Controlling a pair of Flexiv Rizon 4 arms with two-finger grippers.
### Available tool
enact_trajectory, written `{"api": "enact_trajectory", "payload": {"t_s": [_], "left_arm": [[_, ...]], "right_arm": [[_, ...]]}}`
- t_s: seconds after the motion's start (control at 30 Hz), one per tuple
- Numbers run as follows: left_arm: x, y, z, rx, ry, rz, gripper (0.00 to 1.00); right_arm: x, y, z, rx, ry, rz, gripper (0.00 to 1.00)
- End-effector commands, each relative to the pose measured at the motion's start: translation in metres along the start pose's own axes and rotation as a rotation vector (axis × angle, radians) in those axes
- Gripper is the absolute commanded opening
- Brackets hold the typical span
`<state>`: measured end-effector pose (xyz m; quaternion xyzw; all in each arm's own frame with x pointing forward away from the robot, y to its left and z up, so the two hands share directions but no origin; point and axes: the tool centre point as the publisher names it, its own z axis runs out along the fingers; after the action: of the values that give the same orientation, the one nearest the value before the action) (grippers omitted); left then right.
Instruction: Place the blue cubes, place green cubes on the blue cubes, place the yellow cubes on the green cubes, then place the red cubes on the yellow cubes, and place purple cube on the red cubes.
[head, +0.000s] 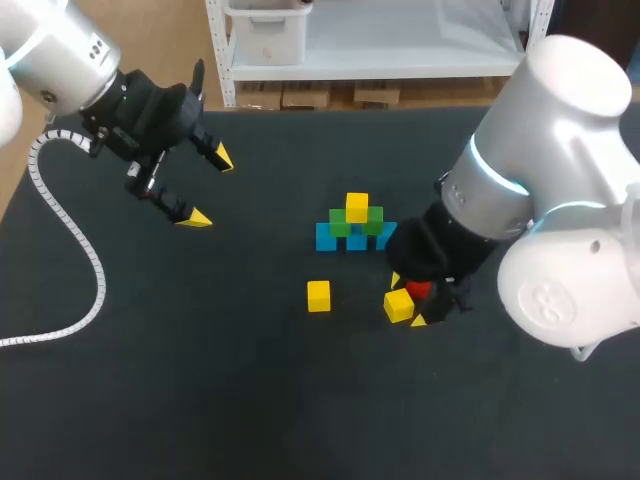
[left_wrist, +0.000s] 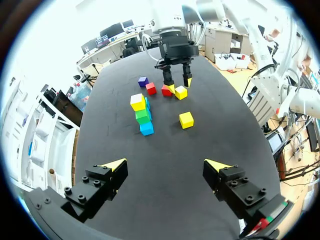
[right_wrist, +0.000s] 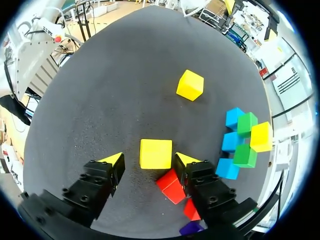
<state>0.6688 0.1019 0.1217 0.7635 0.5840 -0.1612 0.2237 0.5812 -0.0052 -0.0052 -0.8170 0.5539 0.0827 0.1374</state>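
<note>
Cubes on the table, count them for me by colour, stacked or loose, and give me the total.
Blue cubes: 3
Green cubes: 2
Yellow cubes: 3
Red cubes: 2
Purple cube: 1
Total: 11

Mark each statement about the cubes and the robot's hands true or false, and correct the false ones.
1. A yellow cube sits on the green cubes. True.
2. The left hand holds a red block. False: it is open and empty.
3. A second yellow cube lies between the right hand's open fingers. True.
4. The stack's top cube is purple. False: it is yellow; the purple cube lies on the table beside a red cube.
</note>
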Motion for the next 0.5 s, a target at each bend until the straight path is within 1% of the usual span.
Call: {"api": "enact_trajectory", "payload": {"t_s": [0.03,0.27,0.37,0.5], "left_arm": [[0.0010,0.0002,-0.0003,0.000,-0.001,0.002,1.00],[0.0010,0.0002,-0.0003,0.000,-0.001,0.002,1.00],[0.0010,0.0002,-0.0003,0.000,-0.001,0.002,1.00],[0.0010,0.0002,-0.0003,0.000,-0.001,0.002,1.00]], "right_arm": [[-0.0007,0.0008,0.0022,0.000,0.009,0.002,0.59],[-0.0003,-0.0003,0.0038,0.002,0.013,0.005,0.57],[0.0000,-0.0009,0.0042,0.002,0.015,0.006,0.48],[0.0005,-0.0018,0.0046,0.004,0.017,0.008,0.40]]}}
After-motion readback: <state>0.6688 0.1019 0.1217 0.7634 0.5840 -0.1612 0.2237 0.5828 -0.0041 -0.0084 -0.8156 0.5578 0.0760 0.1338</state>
